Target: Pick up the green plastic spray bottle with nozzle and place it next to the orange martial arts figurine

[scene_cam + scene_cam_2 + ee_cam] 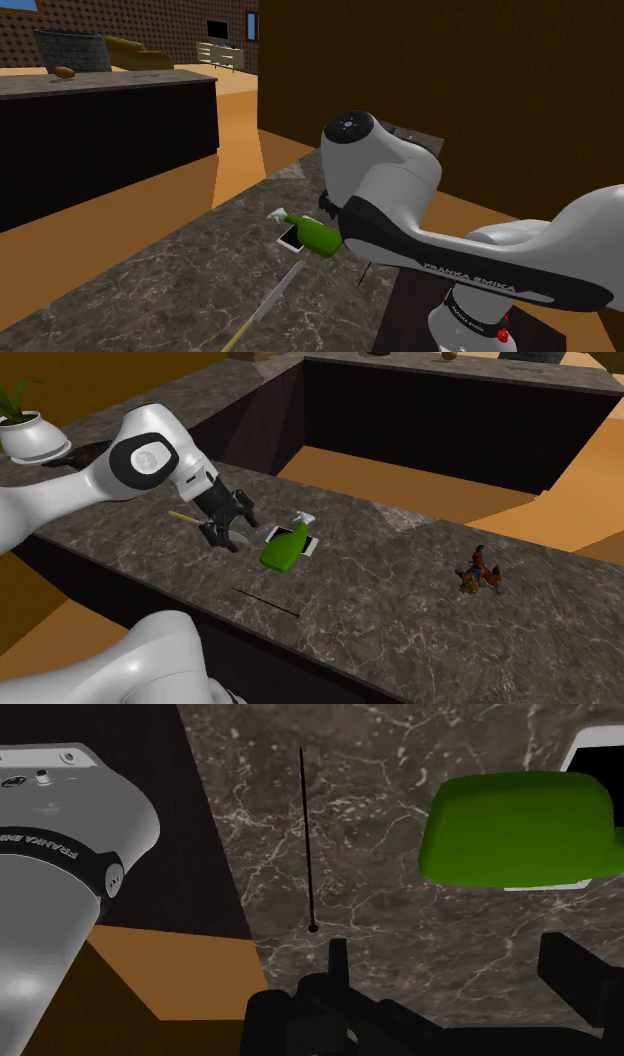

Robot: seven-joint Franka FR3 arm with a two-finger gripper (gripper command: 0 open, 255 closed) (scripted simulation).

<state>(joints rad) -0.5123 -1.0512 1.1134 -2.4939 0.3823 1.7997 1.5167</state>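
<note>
A green spray bottle lies on its side on a dark marbled counter, across a flat white slab. Just beside it, at the second exterior view's left, the black gripper hovers with fingers apart, holding nothing. The orange figurine stands well apart, to the right.
</note>
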